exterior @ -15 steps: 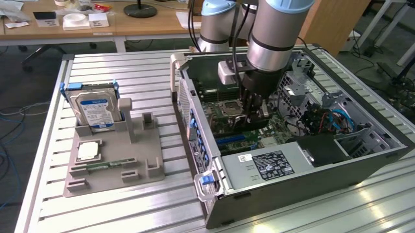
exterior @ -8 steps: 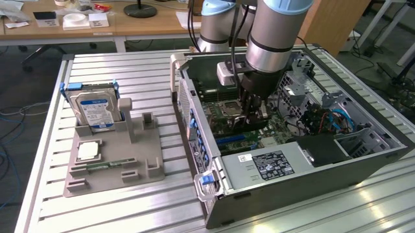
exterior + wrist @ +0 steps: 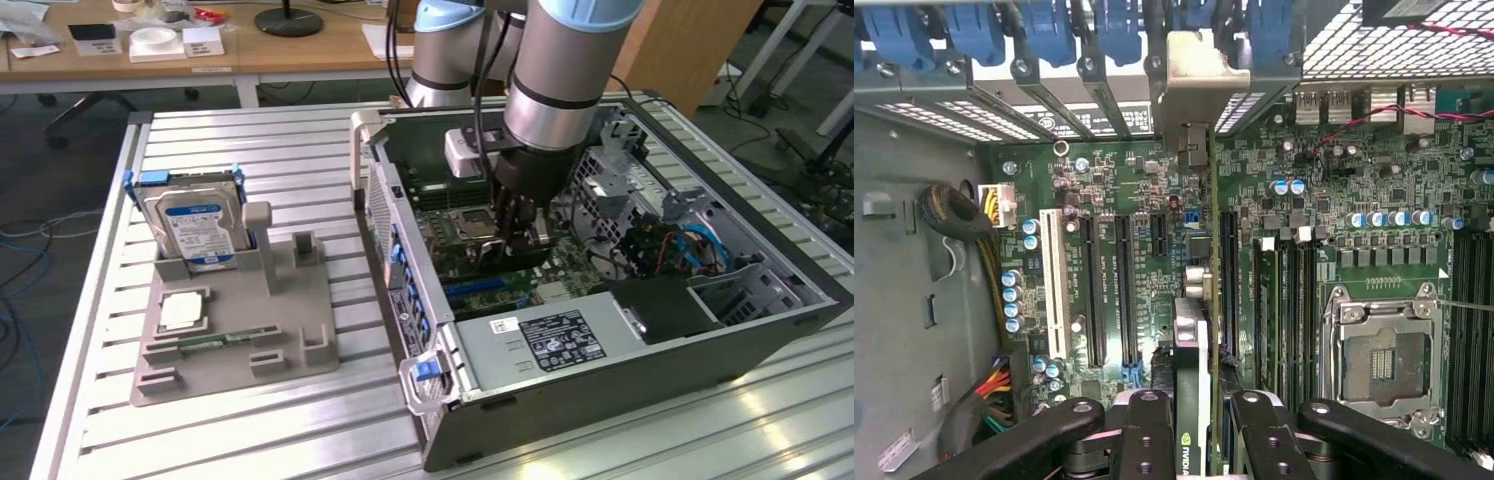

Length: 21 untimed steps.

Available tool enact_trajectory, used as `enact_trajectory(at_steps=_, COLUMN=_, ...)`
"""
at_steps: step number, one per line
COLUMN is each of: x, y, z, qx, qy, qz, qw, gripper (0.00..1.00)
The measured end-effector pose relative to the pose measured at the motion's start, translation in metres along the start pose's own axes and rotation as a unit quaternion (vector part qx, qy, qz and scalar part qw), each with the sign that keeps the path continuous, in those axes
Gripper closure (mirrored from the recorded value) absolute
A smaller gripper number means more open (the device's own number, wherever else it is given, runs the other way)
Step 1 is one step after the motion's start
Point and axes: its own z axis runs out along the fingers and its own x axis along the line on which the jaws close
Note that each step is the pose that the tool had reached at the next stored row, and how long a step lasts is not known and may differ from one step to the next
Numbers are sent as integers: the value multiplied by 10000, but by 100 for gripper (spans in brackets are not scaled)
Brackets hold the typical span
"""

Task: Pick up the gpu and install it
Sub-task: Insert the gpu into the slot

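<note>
Gripper [image 3: 1194,425] clamps narrowly on the gpu [image 3: 1192,330], which stands on edge between the fingers [image 3: 1144,430], inside the open case [image 3: 747,340]; the card's long axis runs straight away from the wrist toward the rear slot covers [image 3: 1064,40], its silver bracket [image 3: 1194,75] already at that wall; the board hangs directly over the motherboard [image 3: 1354,180], parallel to the black slot [image 3: 1229,270] just beside it; whether it is seated I cannot tell.

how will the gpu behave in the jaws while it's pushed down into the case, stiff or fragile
The gpu is likely stiff: a flat board with a metal end bracket, held edge-on above the motherboard. Probably fragile too, with bare components exposed. Gripped only at its upper edge, it may tilt if pushed unevenly.
</note>
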Motion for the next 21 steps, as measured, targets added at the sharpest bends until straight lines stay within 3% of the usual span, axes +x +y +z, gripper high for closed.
enact_trajectory(at_steps=11, x=5, y=71, z=2, qx=-1, qy=1, qz=-1, qw=10000, gripper=73)
enact_trajectory(at_steps=21, x=7, y=83, z=42, qx=-1, qy=2, qz=-1, qw=10000, gripper=73)
